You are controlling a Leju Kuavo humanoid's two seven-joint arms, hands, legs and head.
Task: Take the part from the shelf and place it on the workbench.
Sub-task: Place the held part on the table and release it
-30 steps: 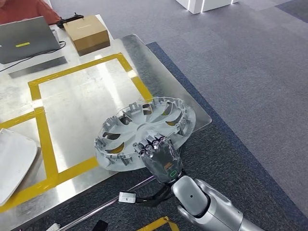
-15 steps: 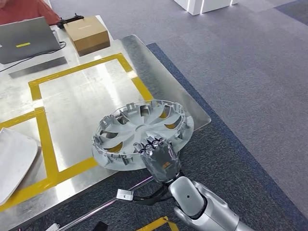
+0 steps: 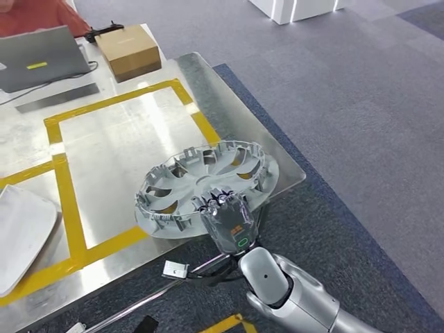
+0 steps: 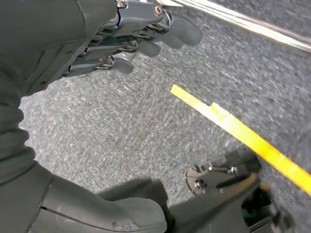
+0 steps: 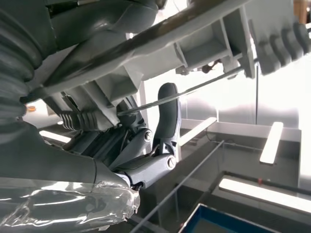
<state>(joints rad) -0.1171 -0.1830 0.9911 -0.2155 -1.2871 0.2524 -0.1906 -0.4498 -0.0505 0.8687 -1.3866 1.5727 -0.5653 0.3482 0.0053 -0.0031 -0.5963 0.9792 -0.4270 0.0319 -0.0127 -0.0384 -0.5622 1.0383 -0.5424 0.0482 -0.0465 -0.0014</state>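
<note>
Right now, right hand (image 3: 226, 220) gripping hubcap (image 3: 204, 184) rim, over workbench (image 3: 120, 139) edge

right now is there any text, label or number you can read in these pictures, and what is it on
No text can be read.
Orange mark and green ring on the back of the right hand: too small to read.
Yellow-green sticker on the laptop: blurred, no letters readable.
Cardboard box: no print visible.
Wheel cover: no lettering visible.
</note>
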